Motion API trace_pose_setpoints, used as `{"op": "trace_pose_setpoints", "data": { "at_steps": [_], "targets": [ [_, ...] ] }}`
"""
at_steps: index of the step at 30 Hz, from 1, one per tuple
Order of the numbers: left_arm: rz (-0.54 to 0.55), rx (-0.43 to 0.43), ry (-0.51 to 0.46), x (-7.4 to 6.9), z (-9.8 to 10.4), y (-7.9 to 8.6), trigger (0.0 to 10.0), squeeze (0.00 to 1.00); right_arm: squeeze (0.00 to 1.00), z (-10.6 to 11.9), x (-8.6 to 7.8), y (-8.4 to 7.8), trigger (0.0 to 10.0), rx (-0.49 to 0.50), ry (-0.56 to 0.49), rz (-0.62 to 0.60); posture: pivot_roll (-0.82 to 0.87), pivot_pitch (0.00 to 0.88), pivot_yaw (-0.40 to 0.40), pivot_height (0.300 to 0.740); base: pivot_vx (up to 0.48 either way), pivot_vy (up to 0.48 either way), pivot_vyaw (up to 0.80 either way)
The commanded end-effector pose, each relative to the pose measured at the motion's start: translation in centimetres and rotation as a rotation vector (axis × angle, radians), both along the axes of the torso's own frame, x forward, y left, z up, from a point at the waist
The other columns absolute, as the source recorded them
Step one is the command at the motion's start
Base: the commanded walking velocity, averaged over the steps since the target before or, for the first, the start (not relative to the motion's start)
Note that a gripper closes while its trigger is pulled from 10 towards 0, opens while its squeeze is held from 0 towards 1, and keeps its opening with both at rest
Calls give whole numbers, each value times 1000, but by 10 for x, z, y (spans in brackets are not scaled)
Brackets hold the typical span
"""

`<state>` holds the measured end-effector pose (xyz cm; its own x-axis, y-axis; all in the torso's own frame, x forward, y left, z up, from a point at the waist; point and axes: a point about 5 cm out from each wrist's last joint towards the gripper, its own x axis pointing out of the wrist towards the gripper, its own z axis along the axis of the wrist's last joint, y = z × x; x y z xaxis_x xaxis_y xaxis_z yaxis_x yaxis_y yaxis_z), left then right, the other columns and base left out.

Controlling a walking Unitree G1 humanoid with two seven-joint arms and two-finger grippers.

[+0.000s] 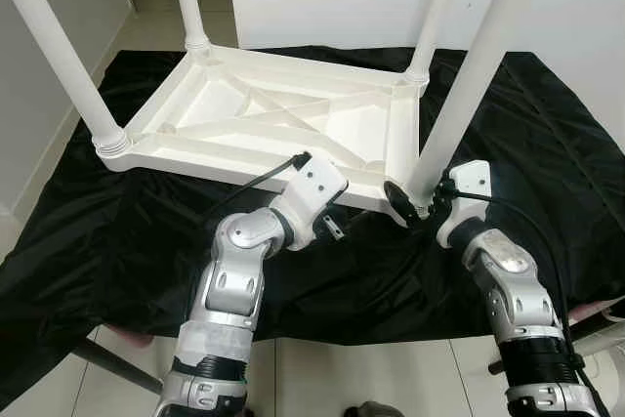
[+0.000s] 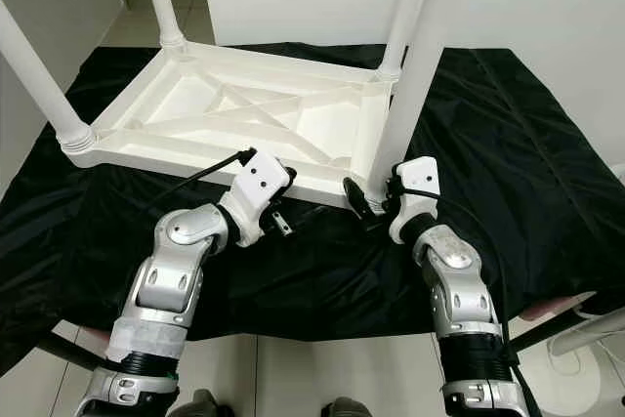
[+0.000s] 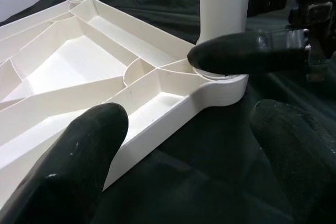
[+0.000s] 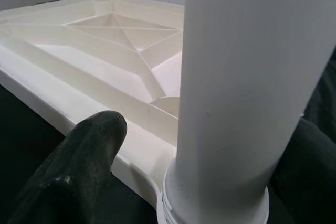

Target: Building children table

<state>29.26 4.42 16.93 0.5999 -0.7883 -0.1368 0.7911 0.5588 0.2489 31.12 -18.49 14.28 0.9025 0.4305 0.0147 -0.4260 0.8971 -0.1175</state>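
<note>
While the black cloth [image 1: 117,231] covers a table top, the upturned white table [image 1: 264,124] rests on it, legs up. Right gripper [image 1: 415,204] is open around the near corner leg [image 1: 459,95] at its base; left gripper [image 1: 330,225], fingers spread, hovers beside the table's near rim.

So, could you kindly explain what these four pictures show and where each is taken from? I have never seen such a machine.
It is a humanoid robot with two silver arms, each ending in two black fingers. The two wide pictures come from cameras in its head, looking down; the two close ones from cameras on its wrists.

A white plastic children's table lies upside down on a black cloth spread over a table, all four legs standing in their corner sockets. The right gripper is around the foot of the nearest leg, a finger on either side, at its socket. The left gripper hovers open beside the table's near edge, holding nothing.
</note>
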Motion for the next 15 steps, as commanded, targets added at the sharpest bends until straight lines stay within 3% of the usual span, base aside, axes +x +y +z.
{"op": "trace_pose_setpoints", "data": {
  "at_steps": [1, 4, 5, 6, 7, 15],
  "targets": [
    [245, -36, -63, 10, 3, 5, 10000, 0, 0, -1, 7, 7, 10000, -33, 3, 71, -83, 0, 37, 740, 0, 0, 0],
    [245, -34, -67, 10, 4, 6, 10000, 0, 0, -3, 16, 9, 10000, -65, 21, 111, -77, 0, 36, 740, 0, 0, 0],
    [247, -33, -68, 11, 5, 6, 10000, 0, 0, -5, 19, 9, 4706, -75, 31, 120, -74, 0, 35, 740, 0, 0, 0],
    [247, -33, -68, 11, 5, 6, 10000, 0, 0, -5, 19, 9, 4706, -75, 31, 120, -74, 0, 35, 740, 0, 0, 0],
    [250, -34, -70, 11, 5, 7, 10000, 0, 0, -6, 20, 8, 0, -75, 43, 127, -74, 0, 35, 740, 0, 0, 0],
    [261, -36, -73, 12, 6, 8, 10000, 0, 0, -15, 16, 2, 0, -67, 81, 143, -73, 0, 34, 740, 0, 0, 0]
  ]
}}
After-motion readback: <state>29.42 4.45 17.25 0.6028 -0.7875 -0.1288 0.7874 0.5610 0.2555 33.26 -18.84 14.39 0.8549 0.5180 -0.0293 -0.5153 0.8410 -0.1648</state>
